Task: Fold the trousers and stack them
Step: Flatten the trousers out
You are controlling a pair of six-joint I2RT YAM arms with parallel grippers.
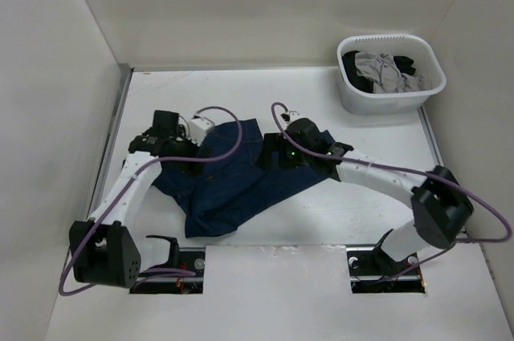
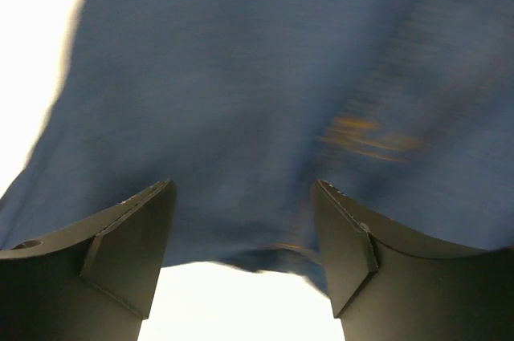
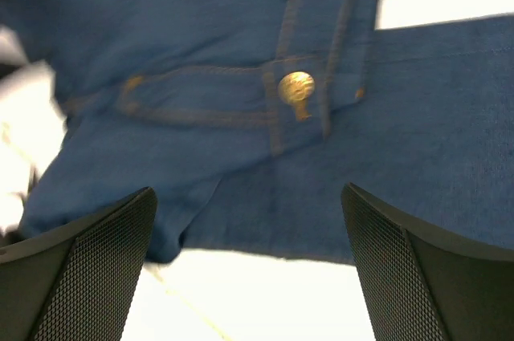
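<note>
The dark navy trousers (image 1: 233,180) lie bunched in the middle of the table between the two arms. My left gripper (image 1: 186,148) is open at their left far edge; in the left wrist view blue denim with orange stitching (image 2: 265,92) fills the frame, its edge between my spread fingers (image 2: 128,237). My right gripper (image 1: 277,156) is open at their right far edge; in the right wrist view the waistband with a brass button (image 3: 296,87) lies just ahead of the open fingers (image 3: 401,253), the cloth edge on the white table.
A white basket (image 1: 391,75) with grey and black garments stands at the back right. White walls enclose the table at the left, the back and the right. Purple cables loop over both arms.
</note>
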